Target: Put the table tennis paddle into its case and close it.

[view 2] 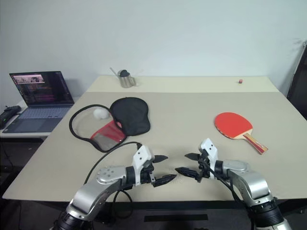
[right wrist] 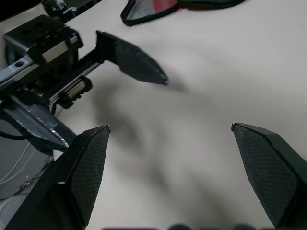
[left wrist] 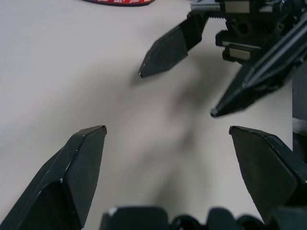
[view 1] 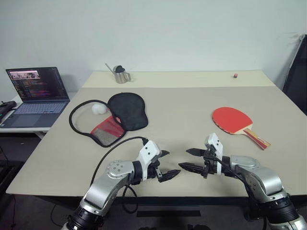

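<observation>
- Beige tabletop (view 1: 182, 110) fills the foreground before a plain pale wall, with a second beige table butted against its far edge.
- The table tennis paddle (view 1: 233, 120), a round red-rubber-faced bat with a pale wooden edge and a short handle striped red and pale wood, lies flat on the right part of the table, handle pointing toward the near right edge.
- The case (view 1: 115, 117), a paddle-shaped zip fabric cover, lies unzipped and spread open on the left part of the table, well apart from the paddle; its black half sits farther back, and its red, mesh-fronted half is nearer.
- A white pom-pom (view 1: 99, 109) rests inside the loop of the case's open zipper edge.
- The left gripper (view 1: 165, 165) hovers over the near middle of the table, its two black fingers spread wide with nothing between them.
- The right gripper (view 1: 189, 159) faces it just beside, tips nearly meeting the left's, its fingers also wide apart and empty.
- A small metal jug (view 1: 121, 74) stands on the far table.
- An open laptop (view 1: 36, 96) with a lit screen sits on a lower side table to the left.
</observation>
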Robot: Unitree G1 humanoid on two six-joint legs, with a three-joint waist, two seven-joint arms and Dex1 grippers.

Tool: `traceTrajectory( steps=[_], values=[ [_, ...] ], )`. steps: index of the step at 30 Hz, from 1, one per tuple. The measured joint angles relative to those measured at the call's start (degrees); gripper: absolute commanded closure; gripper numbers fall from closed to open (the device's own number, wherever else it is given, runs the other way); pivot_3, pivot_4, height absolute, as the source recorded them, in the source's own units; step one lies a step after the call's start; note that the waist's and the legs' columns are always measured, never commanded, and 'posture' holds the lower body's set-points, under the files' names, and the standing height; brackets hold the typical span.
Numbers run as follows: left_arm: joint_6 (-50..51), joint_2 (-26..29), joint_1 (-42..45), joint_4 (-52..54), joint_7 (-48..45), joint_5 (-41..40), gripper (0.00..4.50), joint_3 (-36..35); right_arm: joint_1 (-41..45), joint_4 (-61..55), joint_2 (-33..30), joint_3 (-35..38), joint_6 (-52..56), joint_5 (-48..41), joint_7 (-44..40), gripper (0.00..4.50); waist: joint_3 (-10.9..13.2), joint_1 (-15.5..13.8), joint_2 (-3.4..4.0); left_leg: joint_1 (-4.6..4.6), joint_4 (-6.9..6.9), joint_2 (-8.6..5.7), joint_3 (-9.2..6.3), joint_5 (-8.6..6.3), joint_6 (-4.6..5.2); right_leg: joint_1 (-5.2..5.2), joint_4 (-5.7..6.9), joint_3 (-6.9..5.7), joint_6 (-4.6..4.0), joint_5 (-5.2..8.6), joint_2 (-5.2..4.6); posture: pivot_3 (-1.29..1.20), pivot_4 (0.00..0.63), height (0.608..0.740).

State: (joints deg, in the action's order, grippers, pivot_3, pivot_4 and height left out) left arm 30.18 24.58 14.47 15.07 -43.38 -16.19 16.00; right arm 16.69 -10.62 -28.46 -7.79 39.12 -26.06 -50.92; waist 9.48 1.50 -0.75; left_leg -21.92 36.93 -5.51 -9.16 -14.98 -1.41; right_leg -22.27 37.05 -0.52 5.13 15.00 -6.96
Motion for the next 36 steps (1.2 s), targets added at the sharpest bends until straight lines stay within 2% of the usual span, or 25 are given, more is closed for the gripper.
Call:
traceTrajectory(
  steps=[12,22,26,32,36],
  values=[
    [-2.4,-1.2,0.5,-2.2,0.0,1.7,0.0,0.2,-0.2,-1.7,-0.8,0.5,1.3,-0.6,0.3,0.05,0.0,-0.1,0.0,0.0,0.0,0.0,-0.01,0.0,0.0,0.01,0.0,-0.01,0.0,0.0,0.0,0.0,0.15,0.74],
    [-4.3,-0.8,-2.5,-2.0,1.5,2.1,0.0,-0.9,0.4,-1.8,-0.9,0.3,1.8,-0.7,0.3,0.05,0.0,0.0,0.0,0.0,0.0,0.0,-0.01,0.0,0.0,0.0,0.0,-0.01,0.0,0.0,0.0,0.0,0.15,0.74],
    [-5.3,1.3,-3.0,-2.0,1.3,1.9,0.0,-3.8,1.8,-2.0,1.0,-0.4,1.8,-1.0,0.9,0.05,0.0,0.0,0.0,0.01,0.0,0.02,-0.02,0.0,0.0,0.0,0.01,-0.01,0.0,0.0,0.01,0.0,0.15,0.74],
    [-6.1,1.4,-2.6,-2.0,1.6,0.7,0.0,-8.1,4.8,-1.9,1.3,0.0,1.3,-1.1,1.0,0.05,0.0,-0.1,0.0,0.0,-0.01,0.01,-0.03,0.0,0.0,0.0,-0.01,-0.03,0.0,0.0,0.0,0.0,0.15,0.74],
    [-6.7,1.9,-1.4,-2.0,2.5,0.6,0.0,-11.1,7.8,0.0,1.3,3.0,0.9,-2.0,1.0,0.05,0.0,-0.1,0.0,0.0,0.01,0.0,-0.01,0.0,0.0,0.0,0.0,-0.01,0.0,0.0,0.0,0.0,0.15,0.74]
  ],
)
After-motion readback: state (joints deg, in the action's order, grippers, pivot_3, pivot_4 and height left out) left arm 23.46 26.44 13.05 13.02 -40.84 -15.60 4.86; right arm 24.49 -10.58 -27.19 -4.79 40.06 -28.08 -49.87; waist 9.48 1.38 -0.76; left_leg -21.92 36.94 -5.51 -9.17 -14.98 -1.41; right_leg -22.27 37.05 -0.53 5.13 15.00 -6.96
